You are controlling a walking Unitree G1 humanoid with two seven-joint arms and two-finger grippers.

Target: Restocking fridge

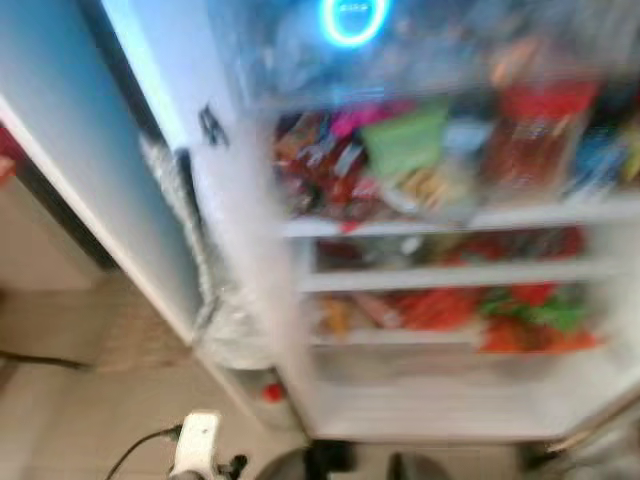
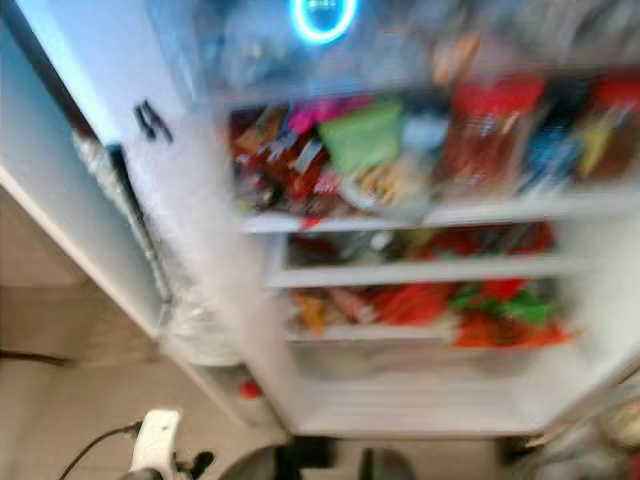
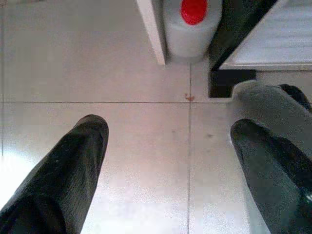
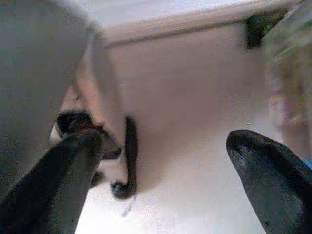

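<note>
Fridge (image 1: 300,300) open ahead, shelves (image 1: 450,215) look packed, view blurred. Left gripper (image 3: 168,170) and right gripper (image 4: 165,170) spread wide, empty, over floor (image 3: 97,63). Risk: kicking white jug (image 3: 190,29) beside door (image 1: 60,150); crowded shelves spilling.

A white jug with a red cap (image 3: 193,10) stands on the tiled floor (image 3: 97,63).
</note>
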